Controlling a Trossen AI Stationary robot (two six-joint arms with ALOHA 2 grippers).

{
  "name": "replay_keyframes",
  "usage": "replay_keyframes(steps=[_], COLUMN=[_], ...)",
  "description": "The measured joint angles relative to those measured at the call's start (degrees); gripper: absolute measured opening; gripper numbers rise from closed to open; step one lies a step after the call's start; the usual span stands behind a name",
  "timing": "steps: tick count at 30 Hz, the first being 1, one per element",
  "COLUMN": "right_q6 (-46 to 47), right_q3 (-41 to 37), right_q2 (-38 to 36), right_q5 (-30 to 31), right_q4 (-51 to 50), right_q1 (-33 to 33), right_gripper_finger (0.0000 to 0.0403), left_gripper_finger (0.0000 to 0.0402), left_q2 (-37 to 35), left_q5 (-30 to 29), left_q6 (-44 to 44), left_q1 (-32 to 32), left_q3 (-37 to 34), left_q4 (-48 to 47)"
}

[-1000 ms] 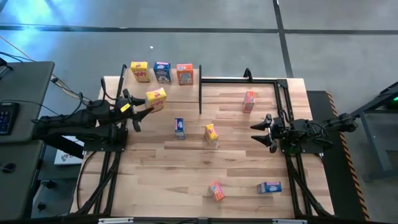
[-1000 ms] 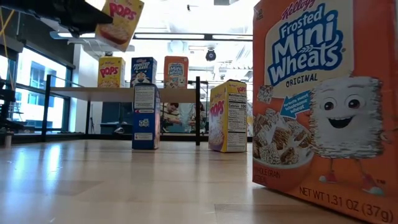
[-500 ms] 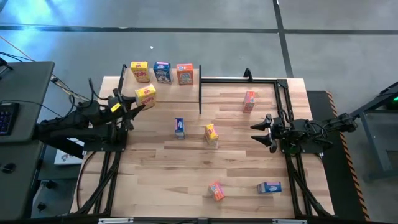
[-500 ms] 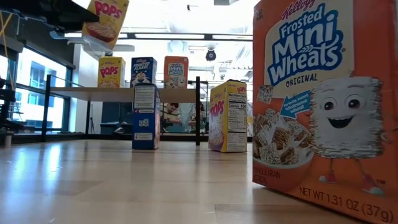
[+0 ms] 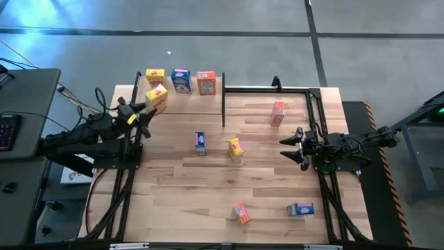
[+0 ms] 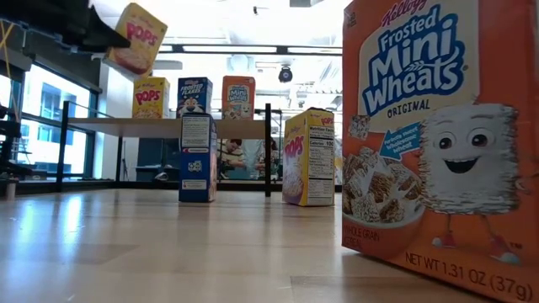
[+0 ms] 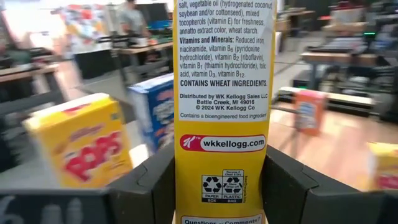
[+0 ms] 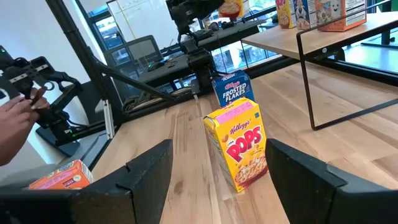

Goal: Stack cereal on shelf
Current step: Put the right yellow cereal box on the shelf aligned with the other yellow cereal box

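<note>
Three boxes are standing on the shelf (image 5: 182, 103) at eleven o'clock: yellow Pops (image 5: 155, 74), blue Frosted Flakes (image 5: 181, 80), orange Mini-Wheats (image 5: 206, 82). The left gripper (image 5: 144, 111) is clasping a fourth, a yellow Pops box (image 5: 157, 97), over the shelf's near edge. Five are waiting on the table (image 5: 208, 194), with the right gripper (image 5: 288, 146) hanging open at three o'clock.

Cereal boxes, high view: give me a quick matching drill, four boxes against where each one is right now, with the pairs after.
Things:
1. yellow Pops box
2. blue Frosted Flakes box
3. orange Mini-Wheats box
4. blue box lying flat

Places:
A. standing on the shelf
B. on the table, near corner on the right arm's side
C. clamped in the left gripper, above the shelf
D. upright on the table, just in front of the shelf

Pairs: 1-C, 2-D, 3-A, 4-B
</note>
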Motion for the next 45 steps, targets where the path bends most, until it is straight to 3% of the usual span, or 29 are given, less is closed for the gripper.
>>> replay_keyframes(steps=[11, 20, 45], right_q6=[0.0, 0.0, 0.0], right_q3=[0.0, 0.0, 0.0], right_q2=[0.0, 0.0, 0.0], right_q5=[0.0, 0.0, 0.0], right_q4=[0.0, 0.0, 0.0], right_q1=[0.0, 0.0, 0.0], right_gripper_finger=[0.0248, 0.0248, 0.0248], left_gripper_finger=[0.0172, 0.0172, 0.0172], left_q2=[0.0, 0.7, 17.5], left_q5=[-9.2, -12.8, -21.3], left_q6=[-3.4, -5.2, -18.1], left_q1=[0.0, 0.0, 0.8], left_q3=[-4.8, -4.9, -4.9], left_q4=[3.8, 2.5, 3.7])
